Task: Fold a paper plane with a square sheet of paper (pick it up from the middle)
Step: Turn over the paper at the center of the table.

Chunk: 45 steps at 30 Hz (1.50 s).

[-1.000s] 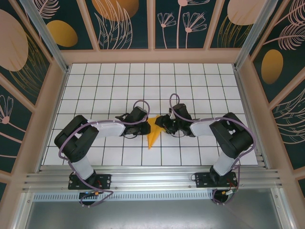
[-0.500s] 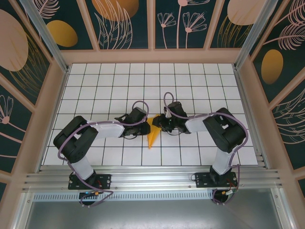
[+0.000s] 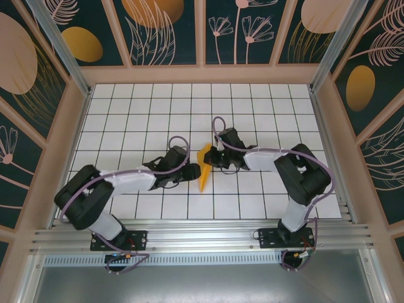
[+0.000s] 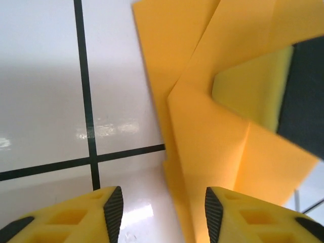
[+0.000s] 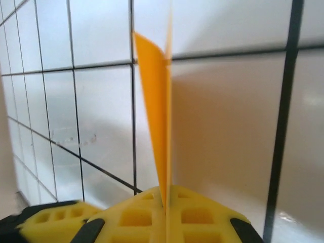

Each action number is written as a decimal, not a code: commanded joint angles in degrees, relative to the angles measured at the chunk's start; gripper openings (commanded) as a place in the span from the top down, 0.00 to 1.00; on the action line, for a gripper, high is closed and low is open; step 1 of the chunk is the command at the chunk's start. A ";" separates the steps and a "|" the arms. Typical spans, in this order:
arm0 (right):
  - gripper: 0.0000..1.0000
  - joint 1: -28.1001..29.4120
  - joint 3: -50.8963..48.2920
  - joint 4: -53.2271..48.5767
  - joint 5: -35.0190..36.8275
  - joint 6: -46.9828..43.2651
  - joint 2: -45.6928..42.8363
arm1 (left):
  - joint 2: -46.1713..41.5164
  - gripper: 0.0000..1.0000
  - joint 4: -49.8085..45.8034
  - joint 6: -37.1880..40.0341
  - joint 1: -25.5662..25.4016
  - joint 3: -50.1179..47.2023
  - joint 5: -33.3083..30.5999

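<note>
Paper plane, a folded orange-yellow dart, lies between the two grippers above the white tiled table. Its broad end is level with the fingertips of the right gripper and its narrow tip runs past them toward the arm bases. The right gripper's fingers are pressed together on the paper: from the right wrist the plane is seen edge-on, a thin pointed blade that comes straight out of the closed seam between the two yellow fingers and reaches away ahead of them, with its shadow falling on the tiles to the right. The left gripper comes in from the other side, its fingertips just beside the plane's near half. From the left wrist its fingers stand spread, with bare tile showing in the gap next to the left one. The paper's edge enters that gap on the right-hand finger's side and crosses in front of that finger's pad. Whether the pad touches the paper cannot be told. Ahead of those spread fingers and to their right, the plane shows several overlapping layers with sharp creases, and one yellow finger of the right gripper shows against the folds. Whether the plane's lower edge rests on the table cannot be told.
</note>
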 commanded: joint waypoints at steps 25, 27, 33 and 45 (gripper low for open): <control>0.96 18.51 33.81 -65.44 60.03 -0.15 21.32 | -31.17 0.28 -3.96 -8.55 2.07 -14.51 -28.31; 0.95 19.54 35.70 -64.01 57.34 -0.13 23.75 | -31.13 0.28 -4.11 -8.57 2.15 -14.51 -27.93; 0.88 20.58 38.06 -58.74 48.36 0.00 26.66 | -31.01 0.27 -3.95 -8.88 2.33 -15.03 -26.12; 0.38 20.44 34.00 -43.33 33.71 -4.68 13.86 | -29.56 0.24 -4.23 -8.49 2.40 -14.51 -23.44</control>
